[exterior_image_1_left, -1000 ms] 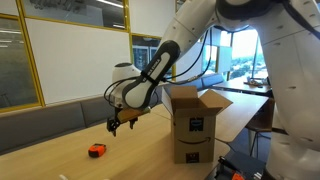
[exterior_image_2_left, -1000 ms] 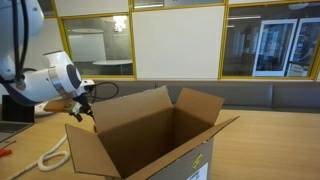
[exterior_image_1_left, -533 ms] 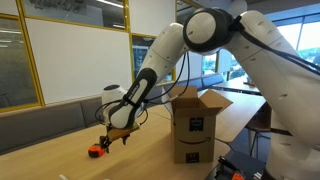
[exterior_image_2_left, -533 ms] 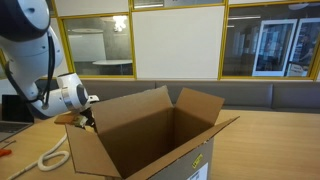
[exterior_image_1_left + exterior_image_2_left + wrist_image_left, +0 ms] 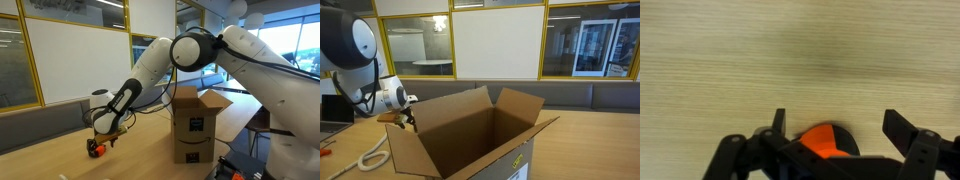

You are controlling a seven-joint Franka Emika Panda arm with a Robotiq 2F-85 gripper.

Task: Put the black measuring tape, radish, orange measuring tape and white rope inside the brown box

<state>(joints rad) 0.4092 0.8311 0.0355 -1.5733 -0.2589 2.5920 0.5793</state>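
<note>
The brown box (image 5: 194,124) stands open on the wooden table; it fills the foreground in an exterior view (image 5: 470,140). The orange measuring tape (image 5: 96,150) lies on the table left of the box. My gripper (image 5: 98,145) is lowered right over it. In the wrist view the orange measuring tape (image 5: 830,142) sits between the open fingers of the gripper (image 5: 835,128), which do not touch it. A white rope (image 5: 370,158) lies on the table left of the box. The black measuring tape and the radish are out of view.
A bench (image 5: 40,115) runs along the glass wall behind the table. A laptop (image 5: 334,108) stands at the far left. The table edge and dark gear (image 5: 235,168) are at the lower right.
My arm has swung left away from the box and come down. The gripper is now low over the orange measuring tape.
</note>
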